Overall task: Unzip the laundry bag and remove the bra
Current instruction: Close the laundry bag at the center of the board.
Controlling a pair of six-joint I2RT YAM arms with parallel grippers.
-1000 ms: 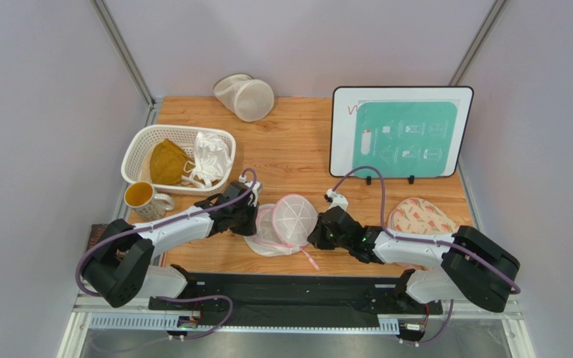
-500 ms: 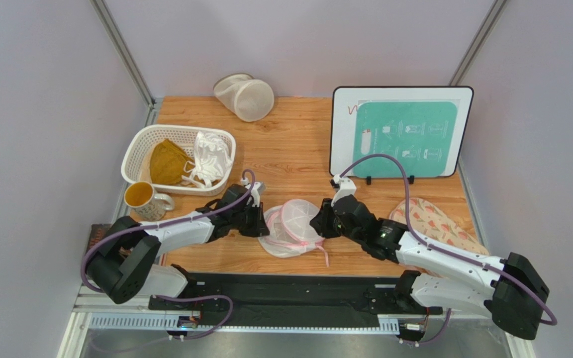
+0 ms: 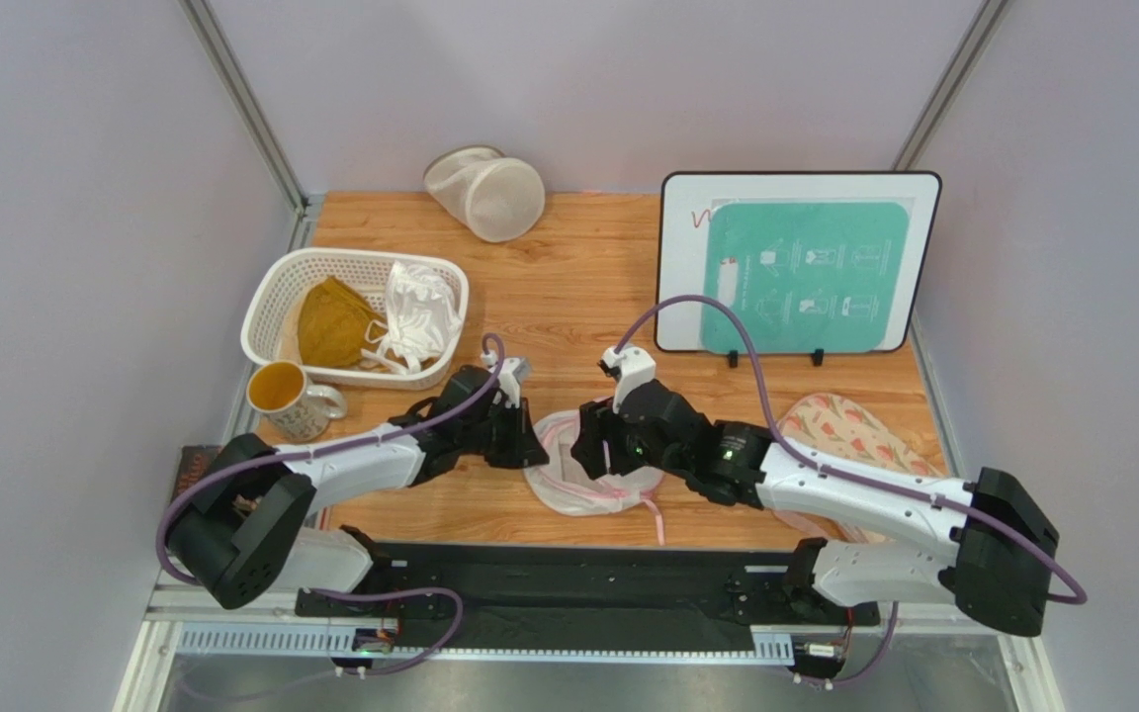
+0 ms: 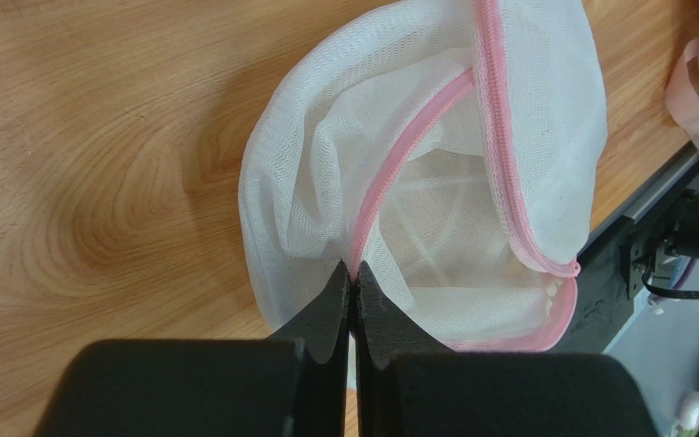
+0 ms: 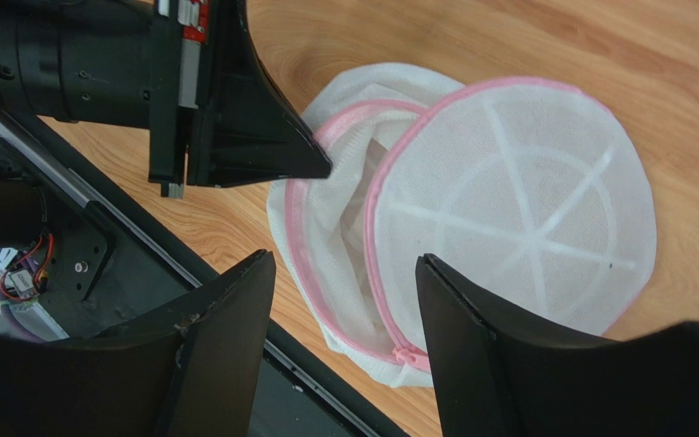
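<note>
Mesh pouch work, near edge of the counter (image 3: 576,297), about midway along it. The laundry bag (image 3: 573,484) lies there unzipped, its ribbed round lid (image 5: 517,209) folded over toward the right arm's side. The pink zipper trim (image 4: 417,146) outlines a narrow open mouth.

The left end effector (image 4: 353,273) is pressed together, pinching the mesh and trim at the mouth's rim on the left arm's side. The right end effector (image 5: 344,273) is spread wide and hangs right over the bag, holding nothing.

Key relation: the bag sits directly beneath the right fingers. The mouth's long slit runs crosswise to the line between them, so one finger stands over the base side and the other over the lid. The right arm is the free one and the nearer to the opening, so the reach inside looks like its job while the left anchors the rim.

The bra cannot be picked out. There are pale folds inside the mouth, but whether they are garment or lining I cannot tell. A thin pink strap (image 3: 656,519) trails from the bag toward the near edge.

Around the bag:
- Right edge: a pink patterned cloth (image 3: 843,427).
- Left edge: a mug (image 3: 282,390) and a white basket (image 3: 282,282) holding a mustard garment (image 3: 331,322) and a white garment (image 3: 420,312).
- Far edge: a cream cylindrical mesh bag (image 3: 490,193) and an instruction board (image 3: 798,267).
</note>
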